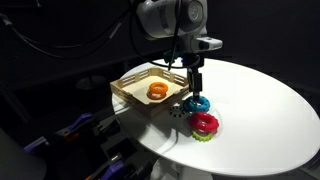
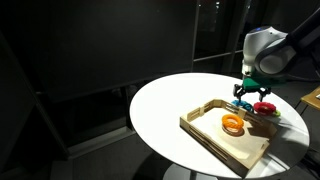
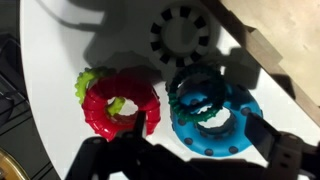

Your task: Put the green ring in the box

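Note:
A dark green toothed ring [image 3: 195, 98] lies on top of a blue ring [image 3: 213, 148] on the white round table. A lime green ring [image 3: 90, 82] lies under a red ring [image 3: 100, 118] beside them. My gripper [image 3: 212, 135] is open, low over the table, with one finger between the red and blue rings and the other at the blue ring's outer side. In both exterior views the gripper [image 1: 193, 88] [image 2: 245, 97] stands over the blue ring [image 1: 197, 103], just off the box's corner. The box [image 1: 130, 88] [image 2: 215, 140] is a shallow light-wood tray holding an orange ring [image 1: 158, 91] [image 2: 233, 123].
A black-and-white banded ring lies on the table between the rings and the box's edge. The red ring [image 1: 205, 122] sits nearer the table's rim [image 1: 230, 165]. The surroundings are dark; cables and equipment lie below the table.

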Robot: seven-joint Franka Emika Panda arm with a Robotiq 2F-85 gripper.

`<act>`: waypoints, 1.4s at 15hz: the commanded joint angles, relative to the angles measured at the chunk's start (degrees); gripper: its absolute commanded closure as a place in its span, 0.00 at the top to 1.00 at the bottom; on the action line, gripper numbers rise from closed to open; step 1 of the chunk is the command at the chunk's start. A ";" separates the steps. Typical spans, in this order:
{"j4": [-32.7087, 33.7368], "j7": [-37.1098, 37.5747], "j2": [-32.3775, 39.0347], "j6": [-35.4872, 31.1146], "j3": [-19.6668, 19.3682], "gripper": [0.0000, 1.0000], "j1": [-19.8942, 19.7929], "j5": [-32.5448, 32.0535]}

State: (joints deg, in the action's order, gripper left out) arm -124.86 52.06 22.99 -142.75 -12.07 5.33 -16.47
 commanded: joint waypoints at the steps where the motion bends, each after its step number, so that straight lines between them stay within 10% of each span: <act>1: 2.35 2.81 2.08 1.03 -1.14 1.00 1.46 -1.59; 11: 3.73 3.53 4.31 1.45 -2.12 0.73 2.56 -1.55; 21: 3.92 3.49 3.80 1.74 -2.10 0.00 2.45 -0.91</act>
State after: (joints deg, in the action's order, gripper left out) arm -122.02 54.00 26.76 -142.59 -13.48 6.97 -16.48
